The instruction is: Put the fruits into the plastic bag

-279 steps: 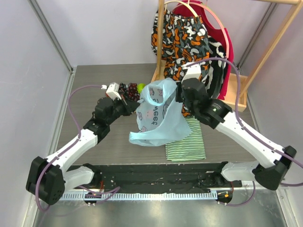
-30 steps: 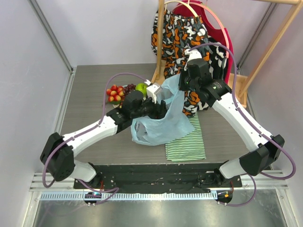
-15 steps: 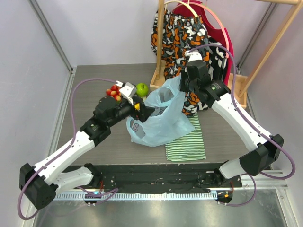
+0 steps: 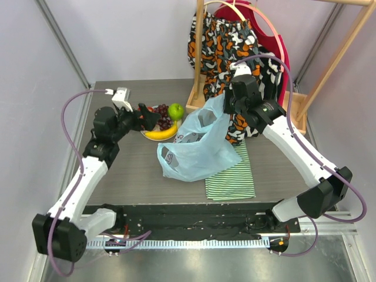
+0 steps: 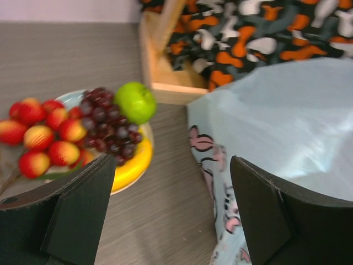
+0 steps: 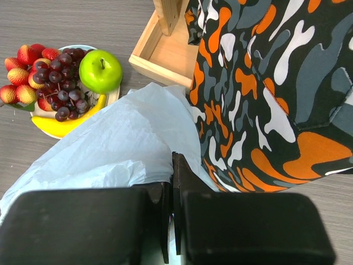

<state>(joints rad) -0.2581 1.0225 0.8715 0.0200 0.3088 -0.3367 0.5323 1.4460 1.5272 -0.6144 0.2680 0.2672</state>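
The fruits lie on a pale plate (image 5: 71,99): red strawberries (image 5: 38,138), dark grapes (image 5: 107,124), a green apple (image 5: 135,102) and a yellow banana (image 5: 129,165). From above, the apple (image 4: 175,111), grapes (image 4: 164,116) and banana (image 4: 160,134) show; the strawberries are partly hidden under my left gripper (image 4: 148,117). That gripper (image 5: 174,165) is open and empty, hovering at the plate's left side. The light-blue plastic bag (image 4: 194,150) stands right of the plate. My right gripper (image 6: 172,165) is shut on the bag's (image 6: 110,149) upper edge, holding it up.
A wooden rack (image 4: 200,64) hung with orange-black patterned clothes (image 4: 226,44) stands at the back right, close behind the bag. A green-and-white striped cloth (image 4: 232,176) lies under the bag's right side. Walls close the table's left and right sides.
My left arm has drawn back from the bag's mouth to the left, over the plate, and its jaws have spread wider. The right gripper and the bag have shifted a little.
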